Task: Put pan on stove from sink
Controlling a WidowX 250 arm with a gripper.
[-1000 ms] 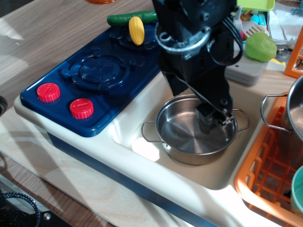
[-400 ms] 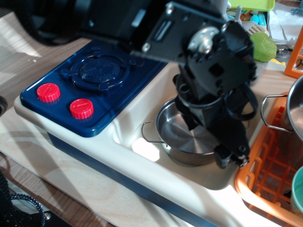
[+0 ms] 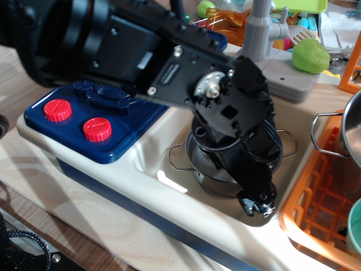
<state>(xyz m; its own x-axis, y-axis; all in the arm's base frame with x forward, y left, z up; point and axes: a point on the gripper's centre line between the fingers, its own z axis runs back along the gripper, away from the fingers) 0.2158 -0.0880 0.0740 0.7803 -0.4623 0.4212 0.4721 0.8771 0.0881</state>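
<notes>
Sitting in the sink (image 3: 169, 148), the pan (image 3: 204, 176) lies just behind and to the left of the gripper (image 3: 256, 204), most of its bowl hidden by the black arm (image 3: 169, 62); only a strip of rim and its two wire loop handles show. The gripper hangs low over the sink's near right corner, its tip close to the pan's wall, and whether it is released or clenched cannot be told, since the fingers are blurred and seen end-on. Right of the gripper, an orange dish rack (image 3: 316, 214) holds a larger steel pot (image 3: 345, 132). Far to the left lies the stove (image 3: 84, 121) with two red knobs (image 3: 77, 119), its burners largely covered by the arm. Behind the gripper rise a grey faucet (image 3: 260, 28) and a green toy (image 3: 310, 55). The sink's front rim runs just below the gripper, with wooden surface (image 3: 67, 226) beyond it.
</notes>
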